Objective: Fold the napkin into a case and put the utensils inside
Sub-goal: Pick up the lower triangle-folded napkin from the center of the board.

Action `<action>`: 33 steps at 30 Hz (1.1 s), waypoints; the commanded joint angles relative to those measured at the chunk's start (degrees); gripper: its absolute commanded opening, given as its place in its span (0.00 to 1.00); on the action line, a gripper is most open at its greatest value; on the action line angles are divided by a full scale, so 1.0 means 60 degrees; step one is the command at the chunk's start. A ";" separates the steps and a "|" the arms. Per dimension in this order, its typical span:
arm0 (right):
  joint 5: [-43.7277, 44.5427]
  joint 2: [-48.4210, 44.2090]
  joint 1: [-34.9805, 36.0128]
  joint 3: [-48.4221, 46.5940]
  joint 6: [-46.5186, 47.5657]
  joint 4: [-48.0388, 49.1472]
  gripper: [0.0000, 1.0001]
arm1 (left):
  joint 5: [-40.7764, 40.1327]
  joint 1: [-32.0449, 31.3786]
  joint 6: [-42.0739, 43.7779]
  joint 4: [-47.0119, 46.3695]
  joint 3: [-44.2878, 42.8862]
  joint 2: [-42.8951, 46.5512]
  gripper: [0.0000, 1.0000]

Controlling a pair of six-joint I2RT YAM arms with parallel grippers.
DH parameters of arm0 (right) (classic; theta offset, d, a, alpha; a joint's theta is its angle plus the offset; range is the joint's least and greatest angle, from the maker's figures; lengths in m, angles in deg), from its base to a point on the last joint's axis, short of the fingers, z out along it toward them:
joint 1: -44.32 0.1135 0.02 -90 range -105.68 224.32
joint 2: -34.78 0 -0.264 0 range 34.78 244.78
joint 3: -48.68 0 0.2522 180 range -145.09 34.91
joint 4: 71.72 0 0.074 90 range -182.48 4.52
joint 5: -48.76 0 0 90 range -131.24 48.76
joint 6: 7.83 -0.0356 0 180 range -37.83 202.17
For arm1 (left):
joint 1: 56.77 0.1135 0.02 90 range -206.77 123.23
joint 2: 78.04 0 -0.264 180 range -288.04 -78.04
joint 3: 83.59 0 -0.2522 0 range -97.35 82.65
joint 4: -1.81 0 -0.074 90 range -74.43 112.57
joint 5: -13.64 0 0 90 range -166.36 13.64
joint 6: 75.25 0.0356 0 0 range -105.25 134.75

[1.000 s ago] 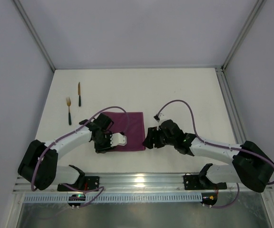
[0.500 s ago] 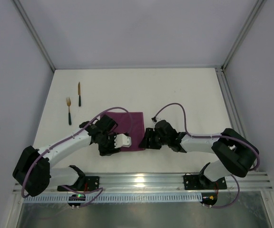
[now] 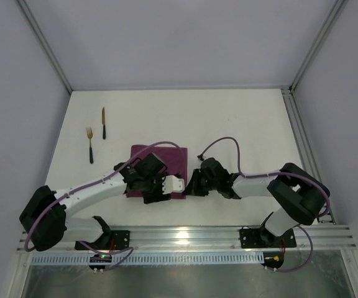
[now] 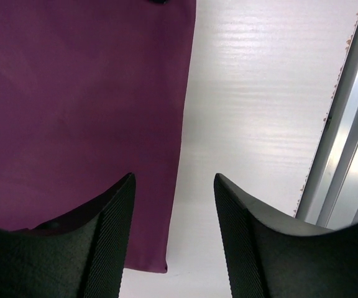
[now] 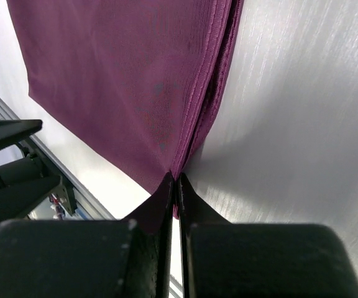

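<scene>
The soft square cloth napkin at centre frame is plain magenta-purple. The smooth table top is white. At upper left, my view shows a small fork and knife, gold with dark handles. My ribbed fingers are black, and my left arm is white.

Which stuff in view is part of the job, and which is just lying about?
Job: napkin, fork, knife.
Just there: table, rail, arm cables.
</scene>
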 commanded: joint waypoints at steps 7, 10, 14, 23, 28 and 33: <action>-0.0541 -0.0622 -0.0009 0.0055 -0.1724 0.1368 0.04 | -0.1527 -0.1442 -0.0587 -0.2882 0.0855 0.0299 0.69; -0.0630 -0.0667 -0.0009 0.0173 -0.2486 0.1780 0.04 | -0.1995 -0.1691 -0.0675 -0.3603 0.1324 0.0416 0.79; -0.0732 -0.0565 -0.0009 0.0233 -0.3132 0.2338 0.04 | -0.3005 -0.2261 -0.0660 -0.4643 0.1866 0.0475 0.87; -0.0704 -0.0564 -0.0009 0.0086 -0.3410 0.2148 0.04 | -0.4602 -0.2613 -0.1158 -0.7017 0.2511 -0.0065 0.80; -0.0616 -0.0696 -0.0023 0.0187 -0.3439 0.2133 0.04 | -0.5029 -0.2731 -0.1129 -0.7413 0.2307 -0.0989 0.70; -0.0630 -0.0696 -0.0023 0.0408 -0.3601 0.2338 0.04 | -0.5509 -0.2731 -0.0910 -0.7369 0.2437 -0.0975 0.59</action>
